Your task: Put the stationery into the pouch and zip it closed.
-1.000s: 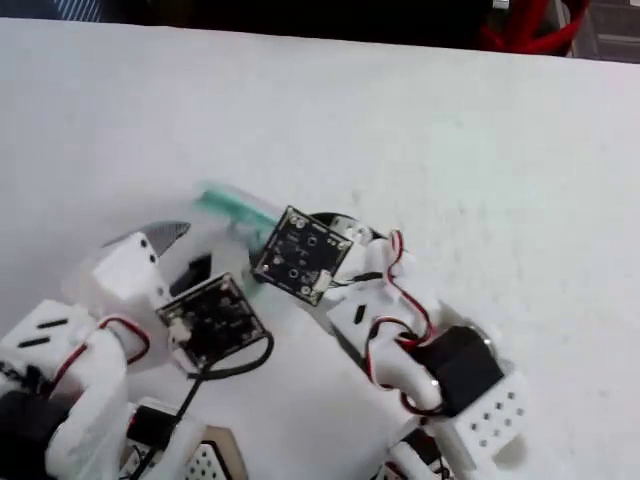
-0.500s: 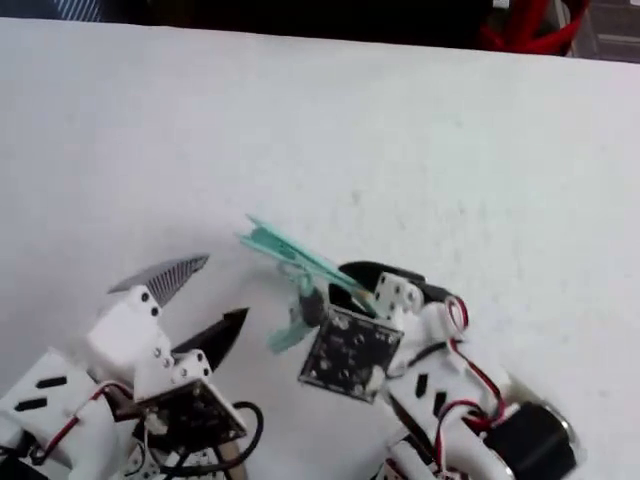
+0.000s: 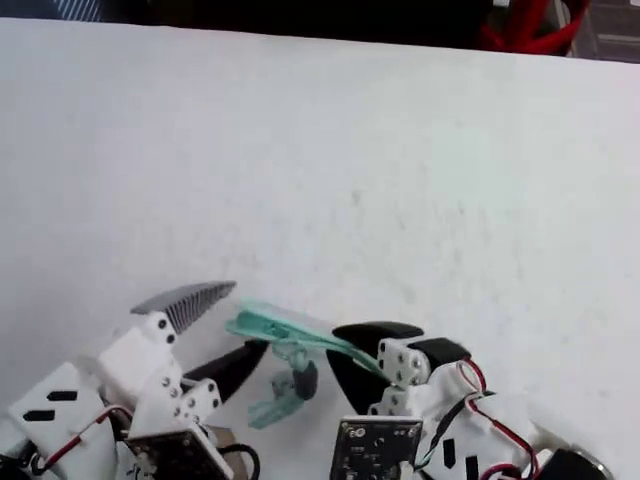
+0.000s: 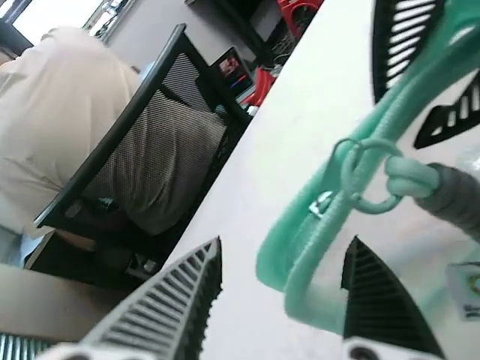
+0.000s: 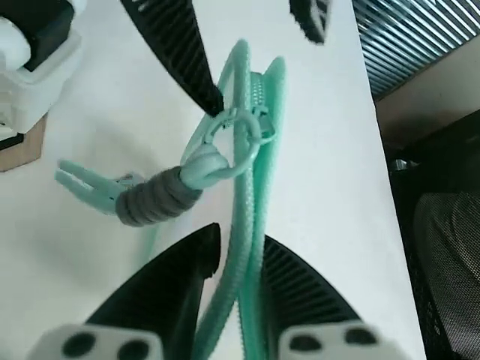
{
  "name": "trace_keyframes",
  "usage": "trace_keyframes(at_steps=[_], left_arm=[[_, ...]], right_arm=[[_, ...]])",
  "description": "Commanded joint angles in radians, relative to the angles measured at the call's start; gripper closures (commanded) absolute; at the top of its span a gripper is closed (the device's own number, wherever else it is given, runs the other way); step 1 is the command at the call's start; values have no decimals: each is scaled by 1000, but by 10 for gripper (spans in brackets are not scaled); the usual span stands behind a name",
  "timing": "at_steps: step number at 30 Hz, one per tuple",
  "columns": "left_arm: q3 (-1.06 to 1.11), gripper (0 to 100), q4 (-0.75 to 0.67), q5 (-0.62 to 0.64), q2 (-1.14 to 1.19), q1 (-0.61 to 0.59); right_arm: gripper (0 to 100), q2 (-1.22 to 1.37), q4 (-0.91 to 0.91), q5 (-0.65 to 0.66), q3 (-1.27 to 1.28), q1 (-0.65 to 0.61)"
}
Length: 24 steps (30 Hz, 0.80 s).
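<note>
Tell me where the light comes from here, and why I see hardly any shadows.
High view: the white table seems lit evenly from above, so the pouch and the left claw cast only faint, soft shadows. Left wrist view: a window glares white in the room behind. Right wrist view: the table looks flat white too, without hard shadows.

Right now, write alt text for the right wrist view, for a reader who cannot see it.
The right gripper is shut on the zip edge of a mint-green pouch over a white table. A grey-beaded zip pull dangles from the slider, and farther off the left gripper stands open by the pouch's end.
</note>
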Motion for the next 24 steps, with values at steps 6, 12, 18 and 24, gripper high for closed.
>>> trace_keyframes(at_steps=[6,12,18,24], left_arm=[[-35,745,23,12,1,53],[-41,792,15,12,1,62],[-43,965,9,12,-1,140],[-43,977,9,17,-1,143]], right_arm=[[977,1,-15,5,-199,-12],[977,5,36,-71,-213,-140],[977,10,28,-97,-209,-162],[977,12,28,-98,-207,-162]])
